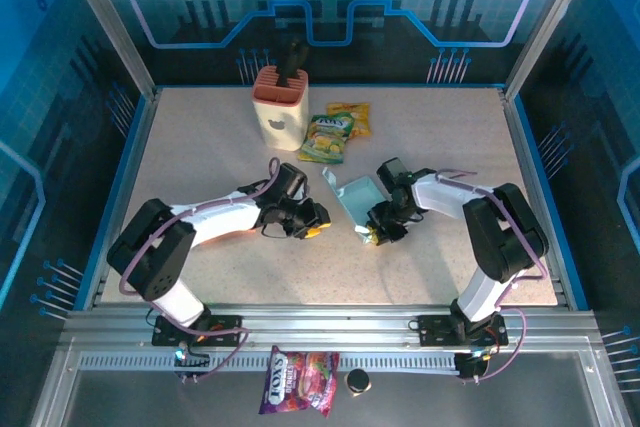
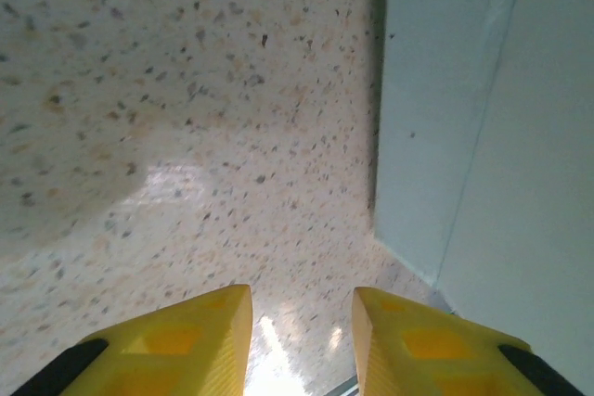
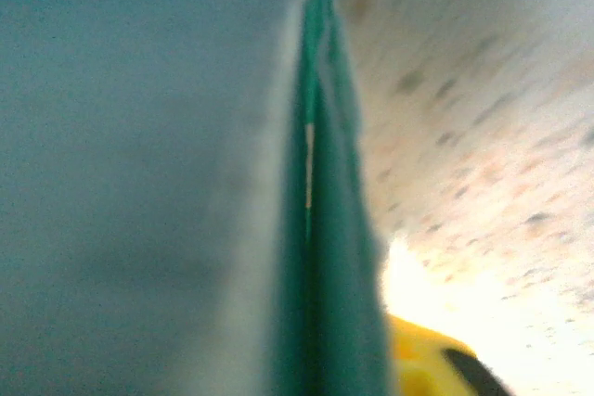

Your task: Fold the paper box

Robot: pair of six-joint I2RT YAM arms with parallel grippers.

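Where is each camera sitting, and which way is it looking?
Top external: above and behind the arms, looking down on the table; both arms show, left tool and right tool either side of the paper box.
Left wrist: on the left arm, looking down past its two yellow fingertips at table and box wall.
Right wrist: on the right arm, close against the blurry box; one yellow fingertip shows.
Shared: all three see the box.

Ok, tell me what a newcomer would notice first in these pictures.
The teal paper box at mid-table, with a flap sticking up, draws the eye. The left end effector sits just left of it with jaws apart, and the right end effector is close at its near right edge. Behind stands a peach holder beside two snack packets.
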